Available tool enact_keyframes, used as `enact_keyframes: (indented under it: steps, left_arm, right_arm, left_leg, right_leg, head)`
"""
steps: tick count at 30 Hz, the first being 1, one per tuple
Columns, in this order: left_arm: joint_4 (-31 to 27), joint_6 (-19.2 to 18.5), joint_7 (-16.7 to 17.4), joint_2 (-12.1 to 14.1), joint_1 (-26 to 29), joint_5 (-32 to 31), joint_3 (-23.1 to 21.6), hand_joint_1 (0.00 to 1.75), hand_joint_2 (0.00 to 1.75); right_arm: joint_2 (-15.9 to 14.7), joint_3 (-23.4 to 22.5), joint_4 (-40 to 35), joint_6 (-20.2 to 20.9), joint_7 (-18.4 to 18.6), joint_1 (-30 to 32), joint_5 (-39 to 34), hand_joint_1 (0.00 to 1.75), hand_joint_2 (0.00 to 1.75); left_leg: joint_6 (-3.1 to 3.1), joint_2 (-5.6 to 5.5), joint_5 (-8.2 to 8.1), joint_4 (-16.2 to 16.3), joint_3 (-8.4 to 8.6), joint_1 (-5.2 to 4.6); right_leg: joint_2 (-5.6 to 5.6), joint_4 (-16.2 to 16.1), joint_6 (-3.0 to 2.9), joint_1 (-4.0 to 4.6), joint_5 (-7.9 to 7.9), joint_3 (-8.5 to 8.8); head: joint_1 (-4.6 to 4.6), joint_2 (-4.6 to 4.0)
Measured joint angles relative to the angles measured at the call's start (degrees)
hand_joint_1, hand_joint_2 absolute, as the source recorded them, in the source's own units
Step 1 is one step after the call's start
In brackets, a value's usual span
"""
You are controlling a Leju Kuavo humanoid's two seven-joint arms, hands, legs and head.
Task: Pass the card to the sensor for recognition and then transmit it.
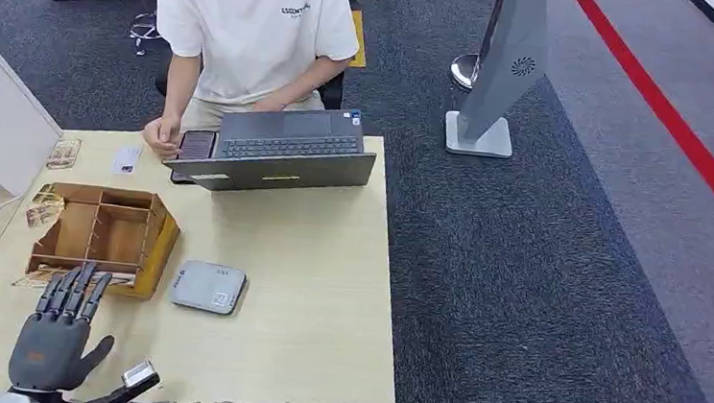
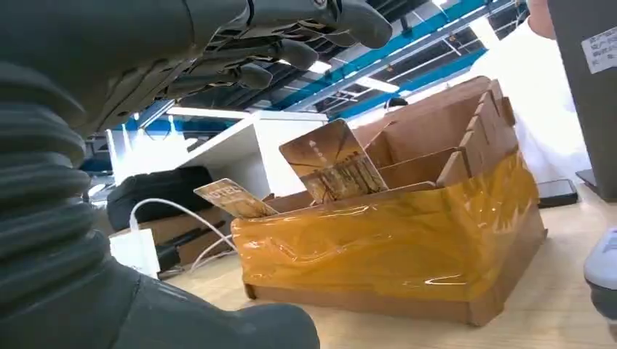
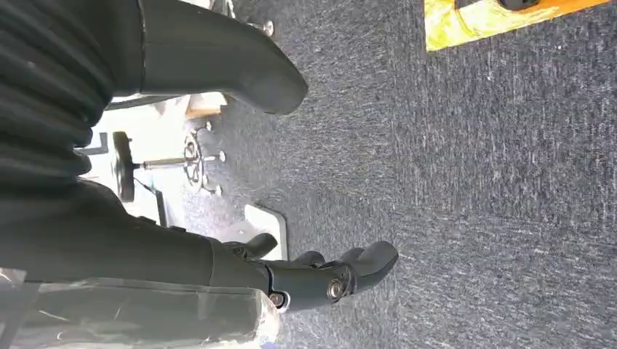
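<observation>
The left hand [image 1: 56,332] hovers over the near left part of the surface [image 1: 307,303], palm down, fingers spread and stretched forward, thumb out to the side, and it holds nothing. Its fingertips [image 1: 77,281] reach right up to the near edge of the wooden box [image 1: 105,235], the one wrapped in yellow tape on its outer walls. From the left wrist view, the fingers [image 2: 291,51] hang above and in front of that box [image 2: 407,240], not touching it. A gold card [image 2: 333,161] stands tilted in the box's near compartment, leaning up above the taped wall, and a second card [image 2: 231,198] pokes out at the box's outer corner. Just to the right of the box on the surface lies the grey card sensor [image 1: 208,287], flat and apart from the box. Farther back, an open laptop [image 1: 275,152] sits at the surface's far edge, with a person in a white shirt [image 1: 251,30] seated behind it, one hand [image 1: 161,135] beside the laptop. A small white card [image 1: 126,159] lies near that hand.

The right hand [image 3: 320,273] hangs beside the robot over dark grey carpet [image 3: 473,182], fingers stretched out, gripping nothing.
</observation>
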Motion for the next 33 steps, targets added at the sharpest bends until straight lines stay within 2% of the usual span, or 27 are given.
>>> enact_keyframes:
  steps: [7,11,33]
  left_arm:
    - [0.00,0.02,-0.66,-1.11,-0.46,-2.14,0.00,0.00,1.75]
    - [0.20,0.02,0.70,-1.38,-1.59,-3.11,0.31,0.00,1.75]
    - [5.25,0.04,1.29,-1.29,-7.10,-2.19,2.01,0.00,1.75]
  right_arm:
    - [0.00,0.00,0.00,0.02,0.04,0.00,0.20,0.00,1.75]
    - [0.00,0.04,0.00,0.07,0.09,0.00,0.53,0.00,1.75]
    - [-0.11,0.22,0.00,0.15,0.11,0.00,1.14,0.00,1.75]
  left_leg:
    - [0.00,0.00,0.00,0.00,0.00,0.00]
    - [0.00,-0.01,0.00,0.00,0.00,0.01]
    - [-0.02,-0.03,0.02,0.00,0.01,0.01]
  right_leg:
    - [0.00,0.00,0.00,0.00,0.00,0.00]
    - [-0.03,0.00,0.00,0.00,0.00,0.00]
    - [-0.03,0.02,-0.02,0.00,0.02,0.01]
  head:
    - [0.00,0.00]
    - [0.02,0.00]
    - [0.00,0.00]
